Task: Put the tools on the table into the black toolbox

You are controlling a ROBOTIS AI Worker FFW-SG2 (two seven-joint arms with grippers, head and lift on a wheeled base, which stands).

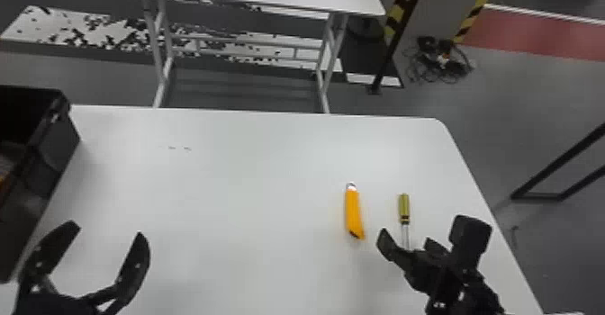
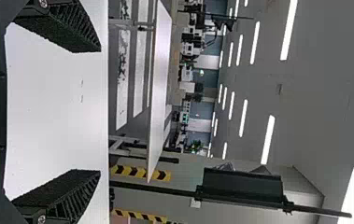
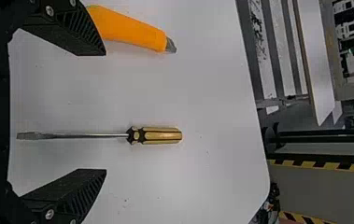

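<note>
- Broadly, the white table (image 1: 225, 165) has a smooth, pale top with straight edges and a rounded far right corner.
- The black toolbox (image 1: 58, 156) stands at its left edge, boxy and dark-walled, with a bit of orange inside.
- The left gripper (image 1: 108, 229) is over the near left part of the table, its flat black fingers wide apart.
- The right gripper (image 1: 407, 240) is near the screwdriver, its ribbed fingers apart with nothing clamped.
- The yellow-orange knife (image 1: 354, 210) lies on the right half of the table, slightly bent, its long axis running roughly away from the robot, metal nose at the far end.
- The screwdriver (image 1: 404, 208) lies to its right, nearly parallel, fluted amber handle pointing away, slim shiny metal shaft and flat tip towards the robot.
</note>
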